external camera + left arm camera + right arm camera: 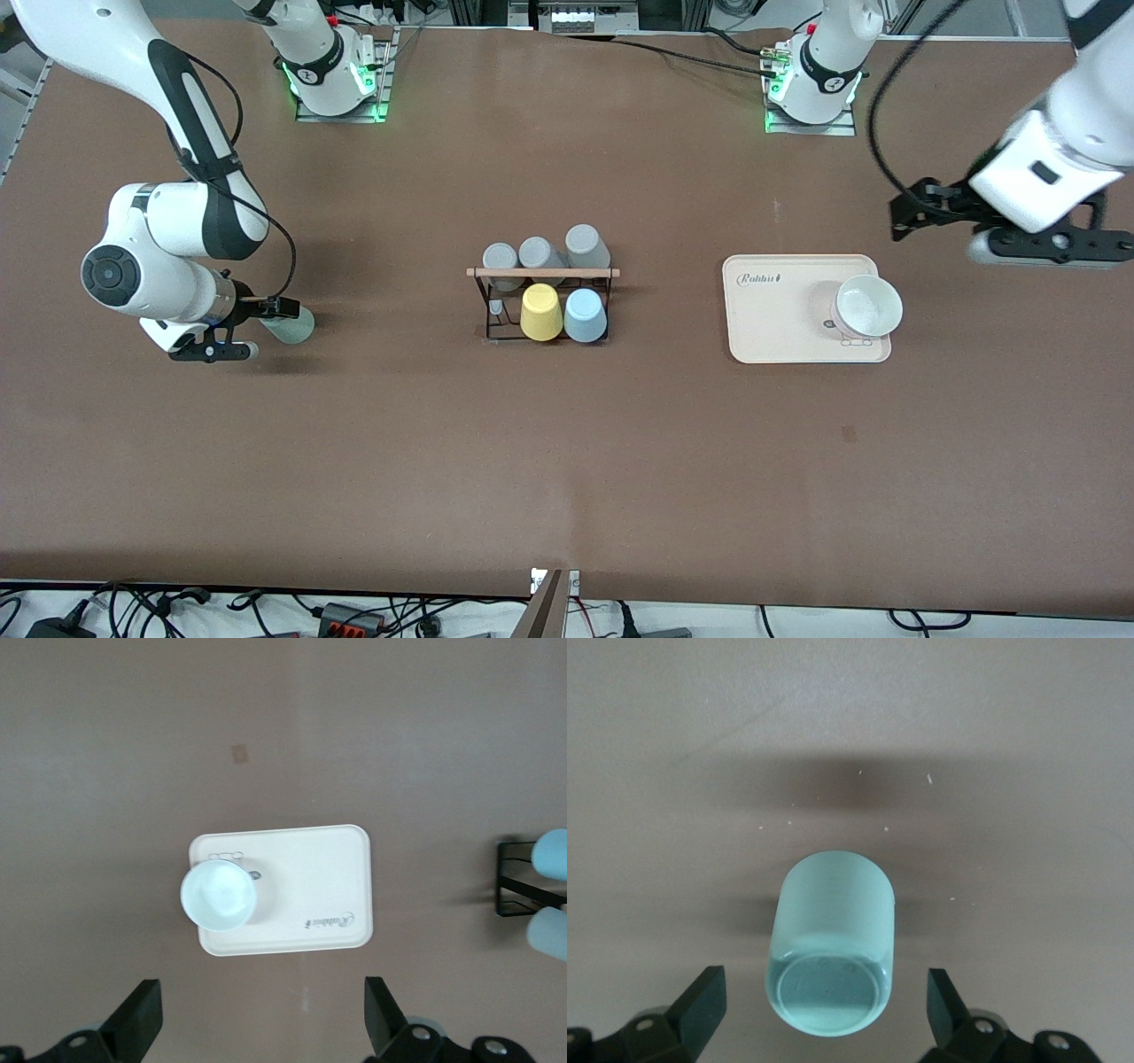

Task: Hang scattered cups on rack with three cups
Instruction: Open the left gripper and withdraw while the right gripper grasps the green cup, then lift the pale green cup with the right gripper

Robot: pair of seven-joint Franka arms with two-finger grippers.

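Mint cup (831, 943) upside down between wide right pincer (824, 1014); left pincer (261, 1023) wide.

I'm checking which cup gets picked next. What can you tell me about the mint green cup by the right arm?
The mint green cup is small, plain, handleless and tapered, with a matte plastic look. It stands upside down on the brown table toward the right arm's end, apart from the rack. Its flat closed base faces the right gripper, whose open jaws stand on either side of it without touching. Its mouth is not visible.
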